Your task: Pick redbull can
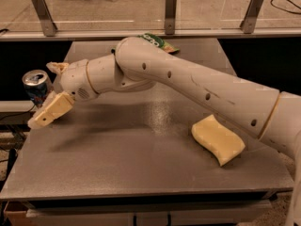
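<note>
Nearest me on the grey table (141,173), toward the right, lies a yellow sponge (217,139). Further back, at the left edge, my gripper (43,94) is spread wide, gripping nothing. The can (35,84) stands upright right at it; I cannot judge contact. Beyond the arm (188,86), a green bag (160,42) pokes out.

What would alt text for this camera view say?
A white robot arm reaches across a grey table, its gripper beside the redbull can at its left edge. A yellow sponge lies at right; a green bag shows behind the arm.
</note>
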`<act>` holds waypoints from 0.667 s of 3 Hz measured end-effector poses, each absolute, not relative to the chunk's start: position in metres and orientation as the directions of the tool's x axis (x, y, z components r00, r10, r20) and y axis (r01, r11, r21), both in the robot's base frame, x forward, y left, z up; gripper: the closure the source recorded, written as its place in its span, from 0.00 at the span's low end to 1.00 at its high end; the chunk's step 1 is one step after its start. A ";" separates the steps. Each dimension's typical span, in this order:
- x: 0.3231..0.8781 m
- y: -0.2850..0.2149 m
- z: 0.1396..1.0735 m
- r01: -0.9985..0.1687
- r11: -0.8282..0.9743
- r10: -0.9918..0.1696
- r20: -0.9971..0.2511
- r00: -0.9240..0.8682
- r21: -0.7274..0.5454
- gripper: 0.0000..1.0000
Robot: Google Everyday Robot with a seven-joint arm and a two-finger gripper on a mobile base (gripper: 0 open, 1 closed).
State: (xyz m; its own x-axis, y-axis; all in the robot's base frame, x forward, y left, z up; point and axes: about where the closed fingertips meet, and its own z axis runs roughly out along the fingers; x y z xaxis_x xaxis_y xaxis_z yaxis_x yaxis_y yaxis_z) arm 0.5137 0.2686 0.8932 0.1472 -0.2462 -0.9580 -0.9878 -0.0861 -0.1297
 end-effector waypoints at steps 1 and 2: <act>0.512 0.288 0.888 -0.988 -0.098 -0.199 -0.970 0.139 -0.122 0.18; 0.509 0.295 0.881 -0.989 -0.099 -0.176 -0.977 0.124 -0.108 0.41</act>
State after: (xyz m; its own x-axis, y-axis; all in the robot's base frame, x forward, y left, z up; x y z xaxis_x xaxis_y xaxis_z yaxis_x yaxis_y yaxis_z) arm 0.5094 0.2951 0.8814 0.1243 -0.1757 -0.9766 -0.9892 -0.0988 -0.1082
